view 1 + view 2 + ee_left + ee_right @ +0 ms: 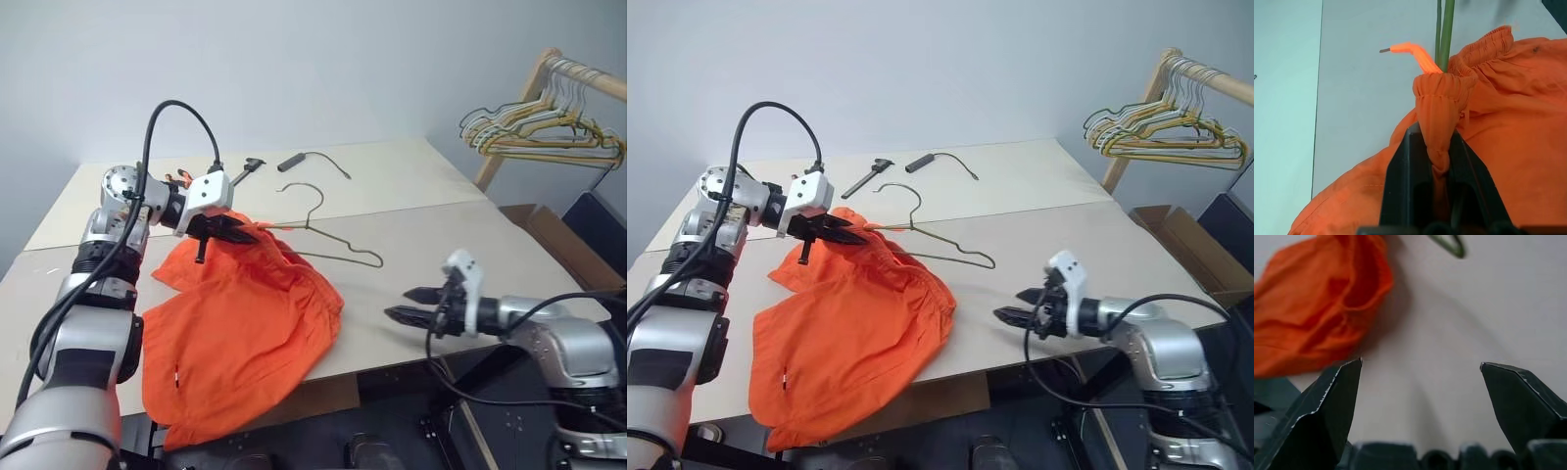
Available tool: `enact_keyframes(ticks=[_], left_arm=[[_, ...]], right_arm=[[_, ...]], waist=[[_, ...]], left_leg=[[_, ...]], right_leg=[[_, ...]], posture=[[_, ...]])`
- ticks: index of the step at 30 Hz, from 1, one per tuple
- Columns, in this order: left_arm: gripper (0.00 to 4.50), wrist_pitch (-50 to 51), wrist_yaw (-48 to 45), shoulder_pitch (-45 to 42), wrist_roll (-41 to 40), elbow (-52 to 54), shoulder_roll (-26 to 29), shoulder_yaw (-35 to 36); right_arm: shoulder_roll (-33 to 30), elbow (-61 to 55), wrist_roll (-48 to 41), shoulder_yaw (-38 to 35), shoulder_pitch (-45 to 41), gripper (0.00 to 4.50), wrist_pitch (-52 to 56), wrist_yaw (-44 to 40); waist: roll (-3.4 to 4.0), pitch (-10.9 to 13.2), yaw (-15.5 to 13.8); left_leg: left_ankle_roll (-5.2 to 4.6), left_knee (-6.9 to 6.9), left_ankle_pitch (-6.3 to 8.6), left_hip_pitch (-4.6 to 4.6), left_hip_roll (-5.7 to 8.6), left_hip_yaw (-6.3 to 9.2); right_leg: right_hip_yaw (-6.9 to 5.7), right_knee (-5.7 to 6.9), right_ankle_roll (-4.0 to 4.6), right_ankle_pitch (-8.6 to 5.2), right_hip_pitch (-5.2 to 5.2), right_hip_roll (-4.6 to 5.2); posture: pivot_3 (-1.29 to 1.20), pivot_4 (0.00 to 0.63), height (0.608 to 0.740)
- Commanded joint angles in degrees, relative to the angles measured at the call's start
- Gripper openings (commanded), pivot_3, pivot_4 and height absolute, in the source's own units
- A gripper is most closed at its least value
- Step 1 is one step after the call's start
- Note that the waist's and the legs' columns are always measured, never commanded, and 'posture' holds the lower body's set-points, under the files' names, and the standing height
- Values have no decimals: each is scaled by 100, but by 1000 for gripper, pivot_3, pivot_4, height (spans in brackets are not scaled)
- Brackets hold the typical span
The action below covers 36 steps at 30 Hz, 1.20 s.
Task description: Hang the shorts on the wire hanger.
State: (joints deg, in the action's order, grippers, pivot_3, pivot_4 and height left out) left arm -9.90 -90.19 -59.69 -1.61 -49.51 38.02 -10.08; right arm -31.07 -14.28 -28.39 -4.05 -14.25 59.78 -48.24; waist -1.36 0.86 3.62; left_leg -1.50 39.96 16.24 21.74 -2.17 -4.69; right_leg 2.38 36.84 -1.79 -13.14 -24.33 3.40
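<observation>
Left hand point(235, 233) pinches the shorts point(240, 333) waistband by the wire hanger point(333, 245); right hand point(409, 304) gapes empty.

No text, label, brand, number or sign can be read on anything here

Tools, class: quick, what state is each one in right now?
Left tool: shut on the shorts.
Right tool: open, holding nothing.

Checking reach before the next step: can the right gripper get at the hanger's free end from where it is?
Probably yes. The right gripper is open, with bare table between it and the hanger, whose near end lies uncovered beside the shorts.
</observation>
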Motion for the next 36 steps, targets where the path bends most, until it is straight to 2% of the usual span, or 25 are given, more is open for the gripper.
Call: enact_keyframes(ticks=[1, 4, 7, 10, 13, 24, 25, 29, 36], left_arm=[[0, -85, 68, -45, -52, 71, 78, 139], [0, -100, 110, -30, -48, 67, 81, 145], [0, -117, 130, -34, -50, 52, 83, 146], [0, -137, 178, -45, -52, 22, 84, 162], [0, -140, 208, -21, -63, 38, 86, 166], [0, -103, 142, 23, -174, 152, 185, 247], [0, -138, 61, 13, -215, 138, 213, 271], [0, -313, -220, 30, -701, 199, 575, -52], [0, -339, -231, -18, -1416, 341, 1074, -535]], right_arm=[[433, -400, -251, 129, -189, 4468, 561, 631], [903, -574, -515, 237, -265, 4468, 927, 889], [1024, -638, -480, 436, -299, 4468, 960, 1101], [1431, -228, -415, 431, -490, 4468, 999, 1559], [1576, -26, -361, 493, -612, 3967, 906, 1762], [1587, 528, -66, 686, -780, 219, 638, 2156], [1542, 552, -41, 687, -784, 35, 562, 2131], [1178, 625, 28, 618, -851, 35, 194, 1826], [114, 1156, -98, 582, -1201, 35, -431, 432]], waist=[[0, 0, -15], [-1, 0, -49], [0, 0, -99], [-3, 0, -108], [-3, 0, -106], [-3, 0, -105], [-3, 0, -106], [-4, 0, -98], [-5, 1, -120]], left_leg=[[0, 0, 0, 6, 1, 0], [-1, 3, 0, 18, 3, 0], [-2, 6, 1, 18, 3, 0], [-2, 7, 1, 17, 3, -2], [-2, 6, 1, 16, 3, -2], [-3, 7, 1, 19, 3, 0], [-3, 8, 2, 21, 3, 0], [-4, 7, 2, 24, 3, 0], [-5, 9, 3, 21, 4, 1]], right_leg=[[0, 0, 0, 0, -5, 1], [-2, -5, -2, 1, -7, 3], [-3, -6, -4, 2, -7, 4], [-5, -6, -4, 1, -6, 4], [-6, -4, -4, 2, -6, 3], [-7, -5, -5, 2, -6, 4], [-7, -6, -5, 2, -7, 4], [-7, -8, -5, 2, -10, 4], [-8, -7, -6, 2, -5, 5]], posture=[[-21, 0, 740], [-17, 0, 740], [-15, 0, 740], [-13, 0, 740], [-10, 0, 740], [3, 0, 740], [4, 0, 740], [-1, 0, 740], [-7, 0, 740]])
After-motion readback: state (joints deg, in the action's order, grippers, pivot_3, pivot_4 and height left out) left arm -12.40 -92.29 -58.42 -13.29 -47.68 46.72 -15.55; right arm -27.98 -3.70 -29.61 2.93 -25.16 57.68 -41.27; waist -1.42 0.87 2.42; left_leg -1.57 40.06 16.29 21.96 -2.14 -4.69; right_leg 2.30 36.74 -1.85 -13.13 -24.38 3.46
